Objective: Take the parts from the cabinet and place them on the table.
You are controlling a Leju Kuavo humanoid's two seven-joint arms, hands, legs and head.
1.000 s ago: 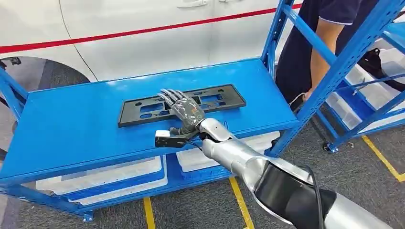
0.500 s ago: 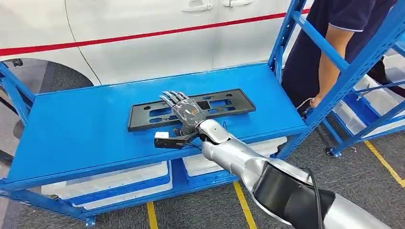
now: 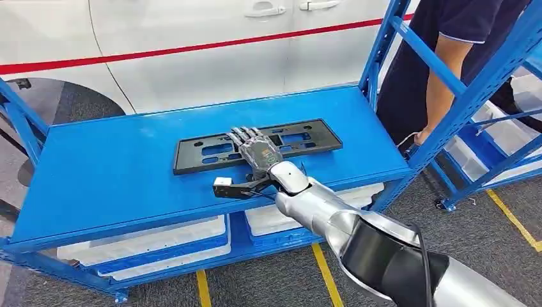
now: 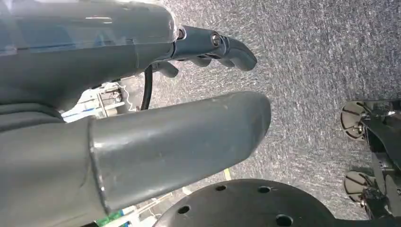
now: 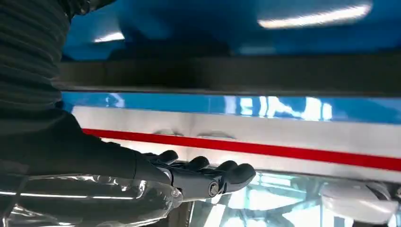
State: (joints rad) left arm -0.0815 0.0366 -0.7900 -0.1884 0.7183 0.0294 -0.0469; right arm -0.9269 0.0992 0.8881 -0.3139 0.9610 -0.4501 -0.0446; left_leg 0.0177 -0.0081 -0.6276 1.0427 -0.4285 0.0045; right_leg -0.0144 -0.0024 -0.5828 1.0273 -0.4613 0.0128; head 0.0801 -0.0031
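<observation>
Right hand (image 3: 257,152): silver arm with dark fingers, laid flat over the near long edge of the flat black rectangular plastic frame part (image 3: 204,153), fingers stretched forward side by side across it; nothing visibly pinched or lifted. In the right wrist view, right hand (image 5: 156,177) with dark fingertips (image 5: 236,172) extended past the part's dark edge (image 5: 265,75); contact underneath not discernible.

Black frame part: lying lengthwise on the glossy blue metal shelf (image 3: 102,173), running out to both sides of the right hand, with rectangular cut-outs along its length; no readable lettering.

Left hand (image 4: 208,45): grey thumb and darker fingers curled slightly apart, holding nothing, over grey speckled carpet (image 4: 312,61).

Beyond the right hand: white vehicle body with red stripe (image 3: 192,48) and door handles, cut off at the frame edge.

Below the shelf: white plastic bins (image 3: 140,246), partly hidden.

Well to the right of the right hand: person in dark navy clothing (image 3: 441,57), behind a blue rack upright, head out of frame.

Small display on the back of the right hand: unreadable.
</observation>
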